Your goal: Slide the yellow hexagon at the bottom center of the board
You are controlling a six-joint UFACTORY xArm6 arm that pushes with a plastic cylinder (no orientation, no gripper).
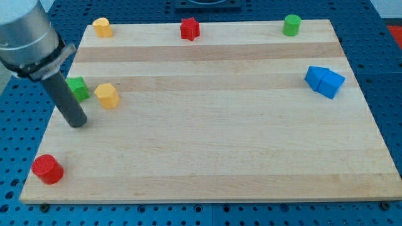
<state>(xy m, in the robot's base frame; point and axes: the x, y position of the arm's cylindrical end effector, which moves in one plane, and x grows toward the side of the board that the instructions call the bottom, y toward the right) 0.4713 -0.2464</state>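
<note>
Dark and straight, the rod comes down from the grey arm at the view's top left, and my tip [76,123] rests on the wooden board [220,157] near its left edge; it has no jaws, so it neither opens nor grasps, and it touches no block. Just to the tip's upper right sits a yellow hexagon [107,95], close but apart from it. A green block [78,88], partly hidden behind the rod, lies just left of that hexagon. A red cylinder [48,169] stands in the bottom left corner. A second yellow block [102,27] sits at the top left corner, a red star [190,28] at the middle of the top edge, a green cylinder [291,25] toward the top right corner. Two blue blocks [325,81] lie touching each other near the right edge.
</note>
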